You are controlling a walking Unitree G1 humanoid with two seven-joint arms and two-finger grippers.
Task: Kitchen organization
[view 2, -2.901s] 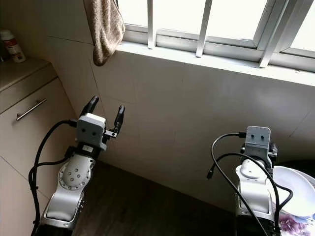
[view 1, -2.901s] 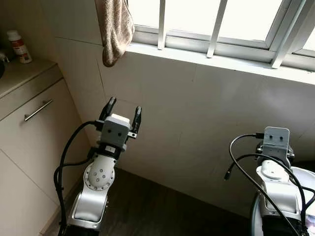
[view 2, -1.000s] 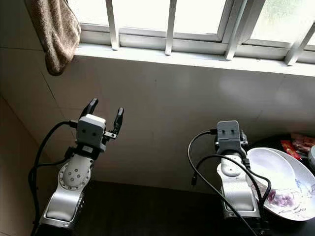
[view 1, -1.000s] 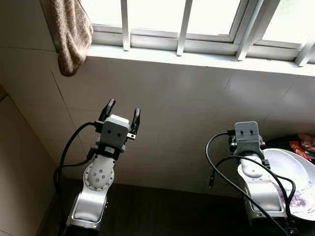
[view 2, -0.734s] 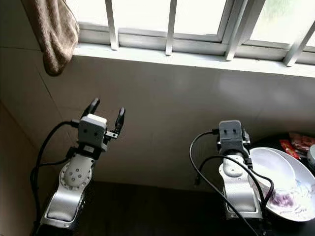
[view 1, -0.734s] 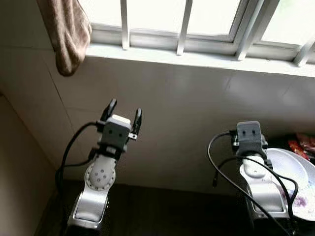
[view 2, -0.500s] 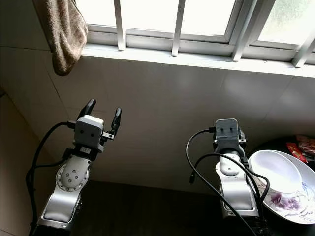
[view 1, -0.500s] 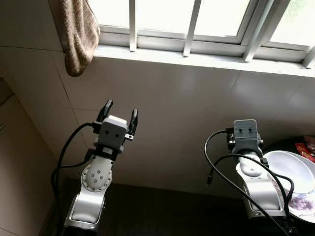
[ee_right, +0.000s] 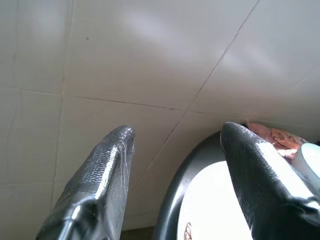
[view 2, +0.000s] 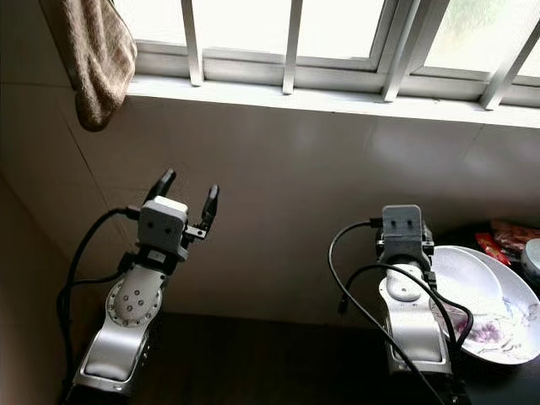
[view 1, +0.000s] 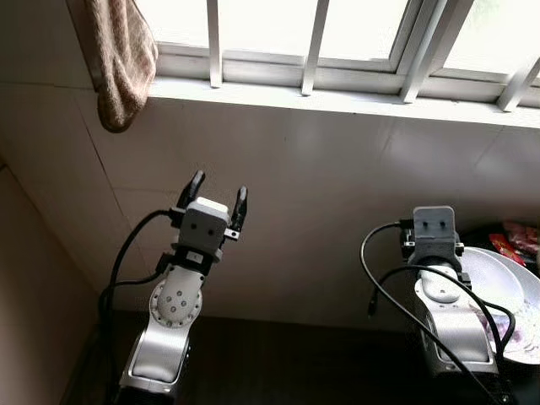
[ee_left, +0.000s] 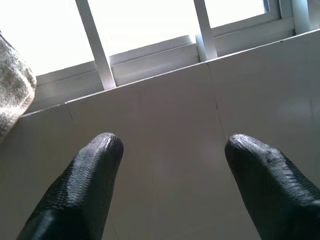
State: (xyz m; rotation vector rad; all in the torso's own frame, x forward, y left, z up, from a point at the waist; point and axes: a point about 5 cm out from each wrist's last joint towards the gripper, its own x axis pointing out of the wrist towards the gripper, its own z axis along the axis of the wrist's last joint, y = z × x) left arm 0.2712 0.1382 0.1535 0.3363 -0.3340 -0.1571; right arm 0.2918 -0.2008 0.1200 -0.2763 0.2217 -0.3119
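Far left on my head feed: a brown towel (view 1: 123, 63) hanging from the window frame, draped down over the sill edge onto the tiled wall (view 1: 337, 194); below it a beige cabinet side (view 1: 34, 287) runs along the left margin. Next, my left gripper (view 1: 218, 190), raised in front of the wall on its silver arm, jaws spread apart and holding nothing; the left wrist camera looks along both black fingers (ee_left: 90, 185) at bare tile with the window bars above and a corner of the towel at the edge. Centre: the white window sill (view 1: 337, 99) with white vertical bars (view 1: 314, 42) above it, bright daylight behind; dark floor (view 1: 295, 363) at the foot of the wall. Right: my right gripper (ee_right: 177, 145), arm raised and pointing at the wall, jaws parted and empty as seen from its wrist camera. Just beside that arm, on a dark surface (ee_right: 172, 200), a white bowl (view 2: 460, 274) sits in a white dish with purple flower print (view 2: 498, 325). Far right, behind the dish: a red snack packet (view 2: 502, 236) lying near the wall, and the rim of a pale round container (view 2: 531, 257) at the picture's edge
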